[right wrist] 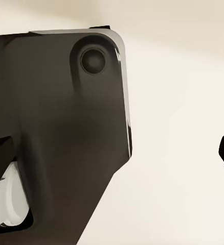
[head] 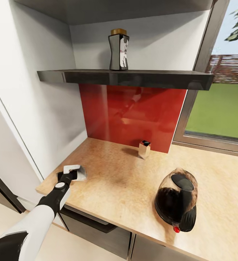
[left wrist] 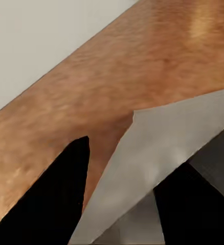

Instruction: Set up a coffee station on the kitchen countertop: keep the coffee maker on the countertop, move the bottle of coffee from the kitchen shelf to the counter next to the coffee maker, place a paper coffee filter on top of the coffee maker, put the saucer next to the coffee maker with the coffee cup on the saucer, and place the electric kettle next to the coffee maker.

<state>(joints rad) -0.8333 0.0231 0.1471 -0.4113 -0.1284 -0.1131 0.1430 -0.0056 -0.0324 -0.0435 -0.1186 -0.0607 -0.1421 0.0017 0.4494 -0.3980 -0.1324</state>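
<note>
The left gripper (head: 71, 175), at the worktop's (head: 126, 188) front left corner, is clamped on the paper coffee filter (head: 76, 170). The electric kettle (head: 177, 199) stands near the front edge. Farther back, the bottle of coffee (head: 119, 52) stands on the shelf (head: 126, 78). The right gripper is open.

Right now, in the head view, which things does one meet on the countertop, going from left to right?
Left gripper at the paper coffee filter → small box with a black top → electric kettle.
</note>
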